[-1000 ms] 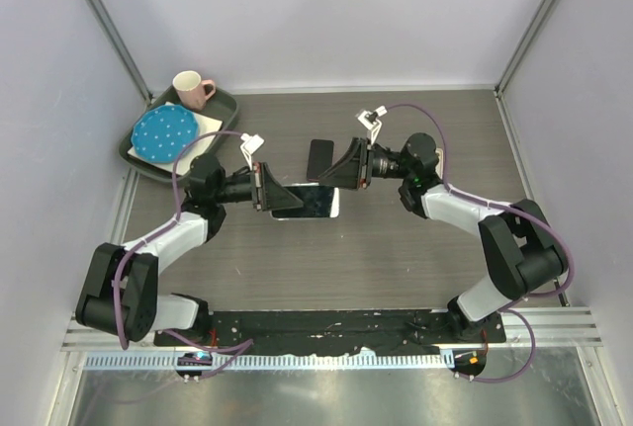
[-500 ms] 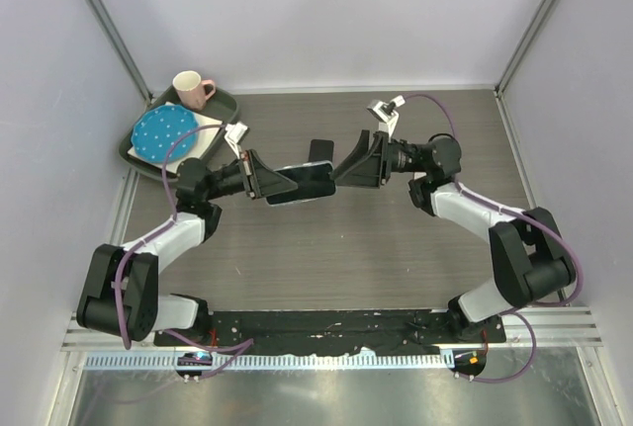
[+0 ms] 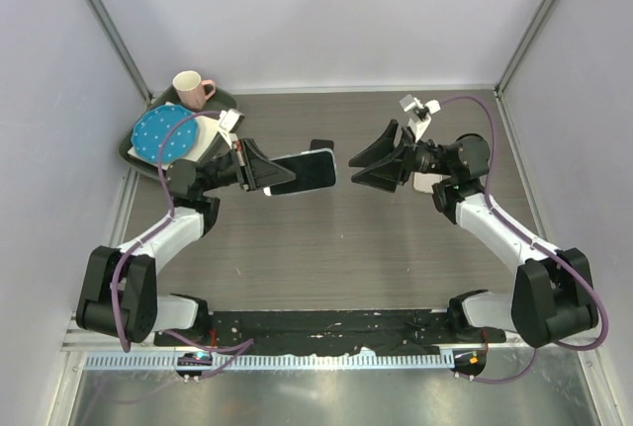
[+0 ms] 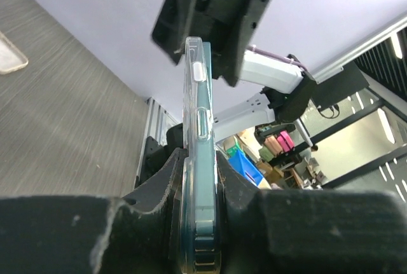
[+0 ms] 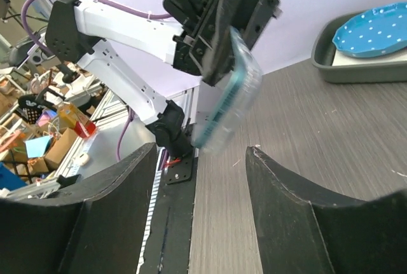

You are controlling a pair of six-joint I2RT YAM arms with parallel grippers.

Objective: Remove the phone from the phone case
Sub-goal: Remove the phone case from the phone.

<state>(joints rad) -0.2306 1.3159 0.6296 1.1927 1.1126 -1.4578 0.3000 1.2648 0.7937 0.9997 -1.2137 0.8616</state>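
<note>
Your left jaws are pinching the phone case (image 4: 191, 96) by one end and holding it up off the desk (image 3: 326, 248). The teal phone (image 3: 302, 171) sits inside the clear shell. Your right jaws stand spread, well apart from the case on its right side, facing it and gripping nothing. At the back left of the desk a dark tray (image 3: 229, 105) holds a blue dotted plate (image 3: 161, 133) and a pink mug (image 3: 193, 89).
</note>
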